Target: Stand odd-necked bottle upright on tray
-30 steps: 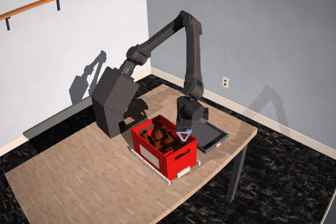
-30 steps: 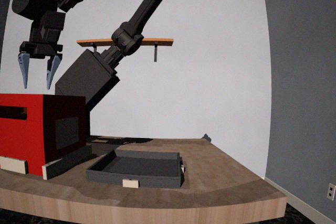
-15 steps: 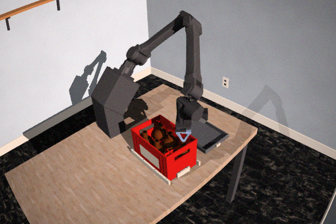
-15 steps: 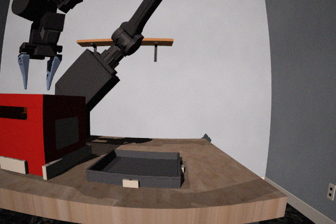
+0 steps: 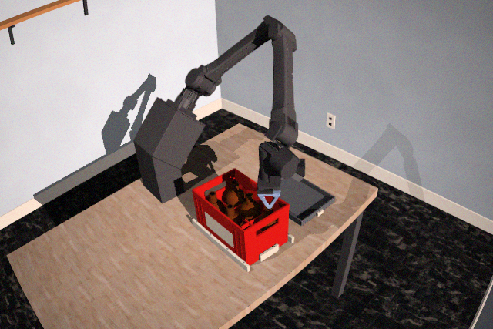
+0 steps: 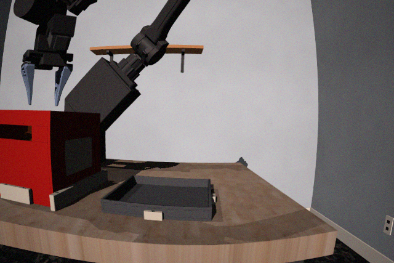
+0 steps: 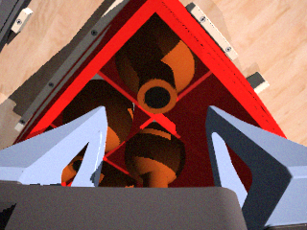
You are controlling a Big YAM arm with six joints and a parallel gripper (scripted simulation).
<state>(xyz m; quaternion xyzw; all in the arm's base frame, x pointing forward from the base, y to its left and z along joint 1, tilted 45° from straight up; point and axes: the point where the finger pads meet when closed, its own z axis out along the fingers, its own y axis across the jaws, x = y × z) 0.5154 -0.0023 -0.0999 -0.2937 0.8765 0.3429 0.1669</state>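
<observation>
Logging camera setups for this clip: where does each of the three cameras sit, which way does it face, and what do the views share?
Top: high off a table corner, looking down at the whole arm, its base housing, the red crate of bottles and the tray.
Exterior: low at the table edge, looking across the tray to the white wall; shows the open gripper above the crate.
Wrist: on the gripper, looking straight down between both fingers into the crate.
Shared: crate and gripper appear in all three.

The arm (image 5: 282,78) is bent sharply, its end effector (image 6: 44,86) pointing downward, fingers parted, gripping nothing.
</observation>
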